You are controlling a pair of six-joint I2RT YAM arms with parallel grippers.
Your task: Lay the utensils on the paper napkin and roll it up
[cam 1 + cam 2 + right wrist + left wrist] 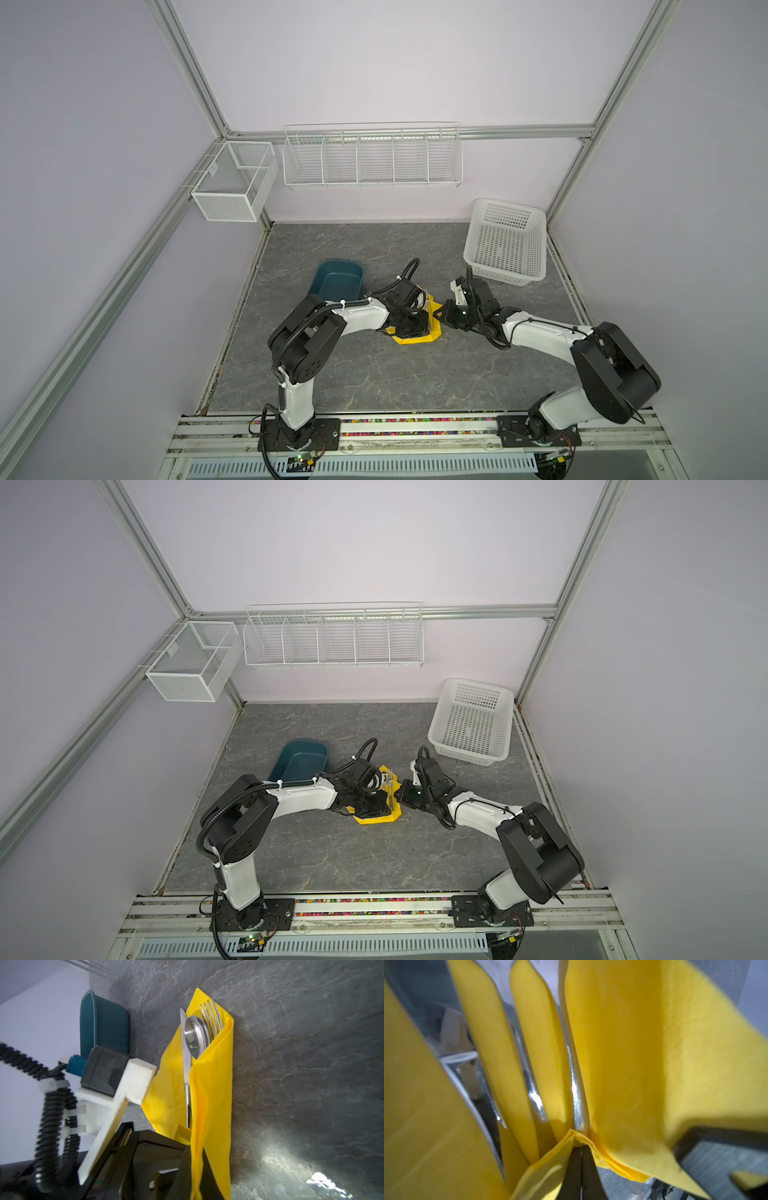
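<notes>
Lower centre in both top views: left gripper [580,1148] and right gripper [196,1167] each clamp a paper napkin [214,1095] fold, seemingly trapping the utensils [197,1036] for rolling

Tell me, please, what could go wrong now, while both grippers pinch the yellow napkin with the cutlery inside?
1. The left gripper and right gripper both pinch the thin napkin; pulling in opposite directions could tear it.
2. The fork, spoon and knife heads stick out of the open end; lifting or tilting may let them slide out.
3. The fold looks loose, so it may open when released.
</notes>
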